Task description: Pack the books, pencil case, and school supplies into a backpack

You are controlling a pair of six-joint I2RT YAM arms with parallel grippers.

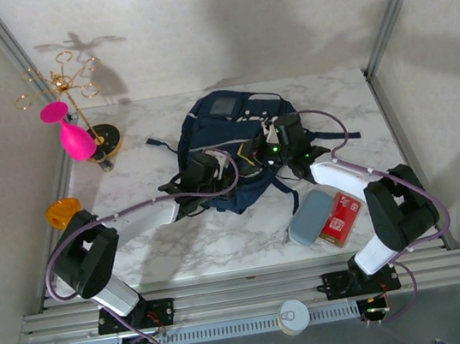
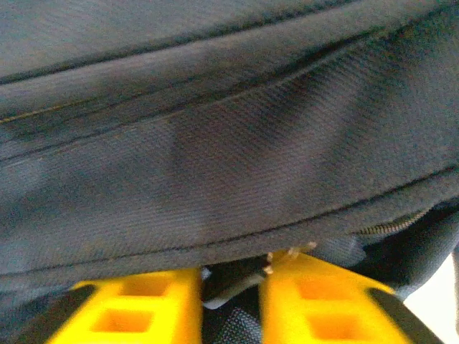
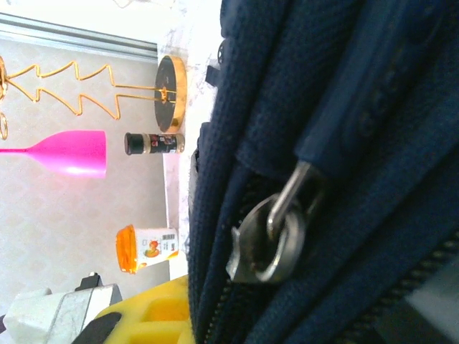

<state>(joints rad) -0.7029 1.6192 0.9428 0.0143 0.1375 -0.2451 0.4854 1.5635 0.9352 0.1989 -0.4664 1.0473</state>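
Backpack lies mid-table, and both arms are reaching in over its near half. From above, the left gripper is on the bag's left flank and the right gripper on its right shoulder, green lights glowing on the wrist. The right gripper's yellow fingertips show against the dark fabric in this view.

Over to the left wrist: two yellow fingers are pressed up under a navy seam, with a narrow gap between them holding dark fabric and a pale tab. Whether they are clamped on it, I cannot tell.

The right wrist has what the overhead cannot offer: a metal zip pull hanging on its ring against the zipper track, and one yellow finger low beside the bag. Jaw state there, cannot tell either. Behind the bag stand a pink glass and a gold stand.

Back on top, the pencil case lies on the table near the right arm, the red pack touching its right side, both apart from the bag.
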